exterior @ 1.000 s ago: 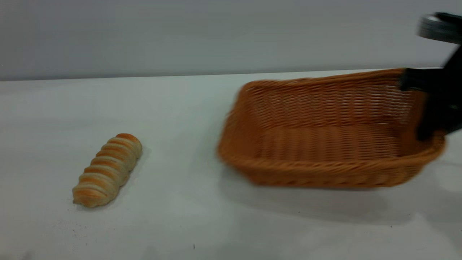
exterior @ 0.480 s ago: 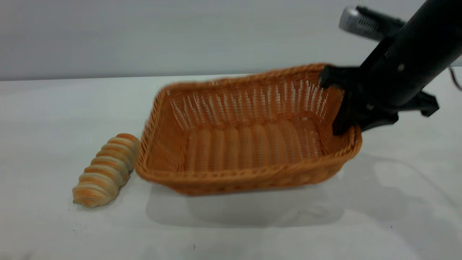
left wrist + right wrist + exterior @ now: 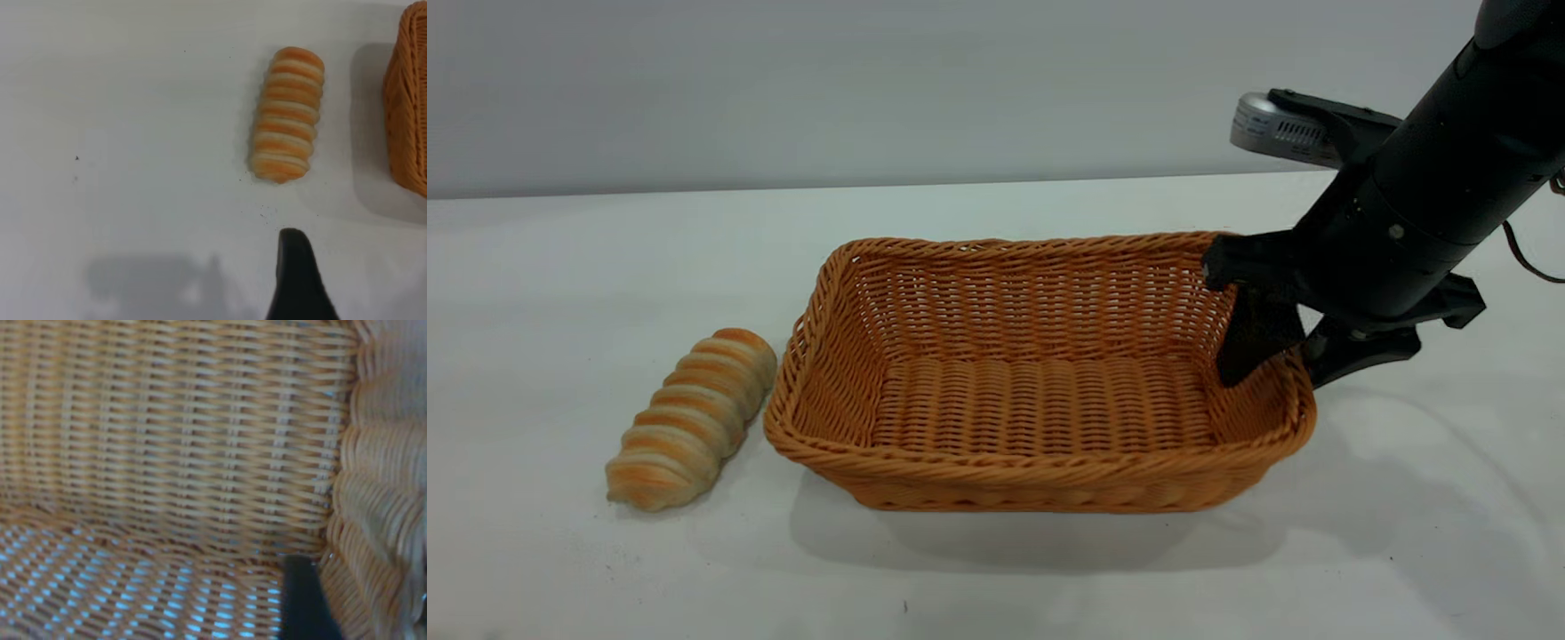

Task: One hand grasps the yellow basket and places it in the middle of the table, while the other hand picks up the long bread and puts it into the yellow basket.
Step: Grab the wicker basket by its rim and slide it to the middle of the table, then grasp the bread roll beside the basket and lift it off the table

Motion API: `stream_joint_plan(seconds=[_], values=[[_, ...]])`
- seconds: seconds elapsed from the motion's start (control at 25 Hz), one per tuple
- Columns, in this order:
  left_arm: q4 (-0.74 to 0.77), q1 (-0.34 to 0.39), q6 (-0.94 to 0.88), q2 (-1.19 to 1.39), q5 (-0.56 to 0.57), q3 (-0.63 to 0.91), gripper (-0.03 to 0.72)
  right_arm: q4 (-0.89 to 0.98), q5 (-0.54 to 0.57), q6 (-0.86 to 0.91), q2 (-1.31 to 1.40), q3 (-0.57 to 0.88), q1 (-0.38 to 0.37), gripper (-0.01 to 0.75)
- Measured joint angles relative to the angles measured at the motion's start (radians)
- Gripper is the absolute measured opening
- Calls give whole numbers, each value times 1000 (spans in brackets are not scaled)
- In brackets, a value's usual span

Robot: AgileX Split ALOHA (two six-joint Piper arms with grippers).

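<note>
The yellow basket [image 3: 1040, 476] sits on the table [image 3: 560, 258] near its middle, its left end almost touching the long bread [image 3: 692, 418]. My right gripper [image 3: 1294, 360] is opening around the basket's right wall, one finger inside and one outside. In the right wrist view the inner finger [image 3: 303, 600] lies against the woven wall [image 3: 187, 440]. The left wrist view shows the bread [image 3: 287, 123] lying alone on the table, the basket's corner [image 3: 408, 100] beside it, and my left gripper [image 3: 333, 280] above and short of the bread, empty, with one finger [image 3: 297, 273] in view.
The wall runs behind the table's far edge. Bare white tabletop [image 3: 1049, 587] lies in front of the basket and to the left of the bread. The right arm's shadow falls on the table at the right.
The right gripper has carried the basket leftwards from the right side and lowered it beside the bread. The bread has not moved.
</note>
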Motion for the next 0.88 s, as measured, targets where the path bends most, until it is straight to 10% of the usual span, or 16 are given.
stream_joint_plan(seconds=[0.2,0.88], values=[[0,0,0,0,-9,0,516,1,16,-89,-13,0,0,623],[-195,0,244,251,-144,-1,516,-101,138,-119,-335,0,0,558]])
